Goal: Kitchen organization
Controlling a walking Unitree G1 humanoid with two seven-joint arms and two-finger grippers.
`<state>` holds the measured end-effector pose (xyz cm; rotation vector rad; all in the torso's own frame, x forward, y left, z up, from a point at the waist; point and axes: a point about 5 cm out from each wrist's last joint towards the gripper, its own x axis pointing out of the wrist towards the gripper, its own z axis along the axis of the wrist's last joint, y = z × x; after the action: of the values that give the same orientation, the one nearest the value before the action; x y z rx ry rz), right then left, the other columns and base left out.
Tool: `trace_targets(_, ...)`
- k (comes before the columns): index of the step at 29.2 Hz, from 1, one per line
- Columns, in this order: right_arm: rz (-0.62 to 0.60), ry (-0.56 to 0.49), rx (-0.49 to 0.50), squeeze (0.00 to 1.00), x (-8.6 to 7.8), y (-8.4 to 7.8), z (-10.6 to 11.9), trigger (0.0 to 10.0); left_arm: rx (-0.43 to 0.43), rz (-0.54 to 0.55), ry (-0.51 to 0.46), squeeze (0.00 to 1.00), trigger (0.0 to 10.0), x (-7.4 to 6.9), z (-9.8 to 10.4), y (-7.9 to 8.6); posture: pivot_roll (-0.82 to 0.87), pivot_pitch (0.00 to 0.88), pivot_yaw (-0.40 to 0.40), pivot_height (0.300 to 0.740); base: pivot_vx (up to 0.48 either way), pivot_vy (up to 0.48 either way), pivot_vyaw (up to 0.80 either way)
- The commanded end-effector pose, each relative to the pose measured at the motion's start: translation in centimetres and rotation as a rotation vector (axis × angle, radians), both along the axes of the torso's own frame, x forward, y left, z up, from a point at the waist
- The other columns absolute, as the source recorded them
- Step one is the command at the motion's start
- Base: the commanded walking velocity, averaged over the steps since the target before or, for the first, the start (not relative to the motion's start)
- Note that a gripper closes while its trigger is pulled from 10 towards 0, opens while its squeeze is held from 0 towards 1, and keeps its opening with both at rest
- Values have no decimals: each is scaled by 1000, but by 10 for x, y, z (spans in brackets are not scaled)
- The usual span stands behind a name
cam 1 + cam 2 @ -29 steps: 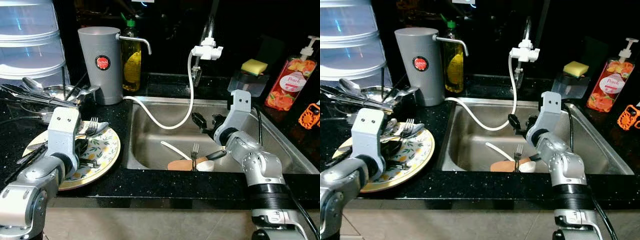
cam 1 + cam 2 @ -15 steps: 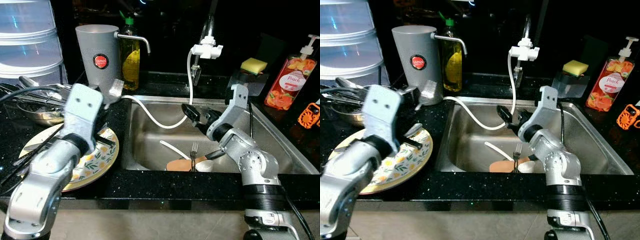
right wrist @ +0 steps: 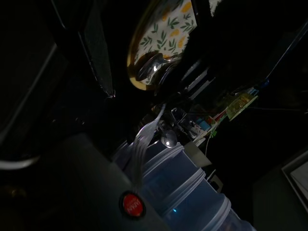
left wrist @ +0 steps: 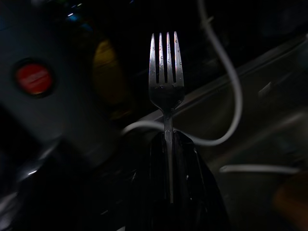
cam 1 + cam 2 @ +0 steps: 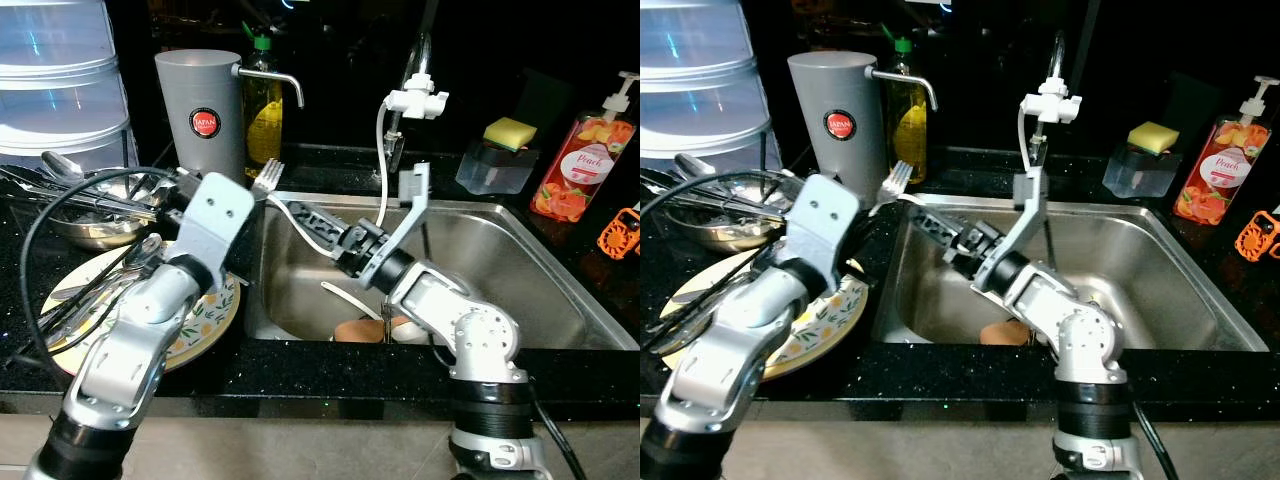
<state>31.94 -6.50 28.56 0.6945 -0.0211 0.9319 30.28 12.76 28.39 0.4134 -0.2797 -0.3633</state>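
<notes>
The fork [image 5: 265, 178] is plain silver with four straight tines, and my left gripper [image 4: 169, 159] has its black fingers clamped on the handle, tines pointing up and away. I hold it above the black counter [image 5: 330, 370] at the left rim of the sink [image 5: 520, 270], just in front of the grey pitcher [image 5: 200, 110].

A second ago my left gripper was down at the patterned plate [image 5: 205, 315]; now it is lifted off it with the fork. My right gripper [image 5: 318, 222] has swung from the sink's right side across to its left, reaching toward the fork with its fingers parted and nothing between them.

Behind the plate sits a metal bowl [image 5: 85, 215] heaped with cutlery, and a black cable [image 5: 40, 240] loops over it. A yellow oil bottle [image 5: 263, 115] stands behind the pitcher. The white faucet hose [image 5: 381, 150] hangs close behind my right arm. A brown utensil [image 5: 350, 330] lies low in the sink. At far right are a sponge [image 5: 509, 132] and a peach soap dispenser [image 5: 580, 165].
</notes>
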Motion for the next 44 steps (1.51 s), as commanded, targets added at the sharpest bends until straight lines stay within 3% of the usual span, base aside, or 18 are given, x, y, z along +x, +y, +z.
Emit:
trace_targets(1,-18,5,-25,0,-1,0,-3,10000,1,-66,12,0,10000,-1,-3,-13,135,71,-56,740,0,0,0)
trace_targets(4,-47,31,-34,0,1,2,-5,10000,-24,-176,28,0,10000,-8,-9,-35,133,72,-54,740,0,0,0)
trace_targets(14,-85,66,-20,0,5,-3,-5,10000,-32,-239,45,0,10000,-14,-19,-46,136,72,-55,740,0,0,0)
trace_targets(15,-85,64,-17,0,5,-2,-5,5922,-31,-234,50,0,10000,-14,-21,-45,141,70,-56,740,0,0,0)
trace_targets(16,-86,63,-10,0,5,-2,-4,0,-32,-227,55,0,10000,-13,-22,-43,141,70,-56,740,0,0,0)
trace_targets(40,-56,54,32,0,0,-3,1,0,-23,-193,64,0,10000,-10,-27,-38,135,72,-60,740,0,0,0)
trace_targets(41,-54,55,23,0,0,-2,0,0,-43,-188,65,1000,10000,-9,-26,-37,137,71,-62,740,0,0,0)
trace_targets(42,-58,57,2,0,1,-2,-1,9922,-51,-185,57,1000,10000,-9,-25,-36,137,70,-64,740,0,0,0)
trace_targets(44,-58,57,2,0,1,-2,-1,9922,-51,-185,57,1000,10000,-9,-25,-36,137,70,-64,740,0,0,0)
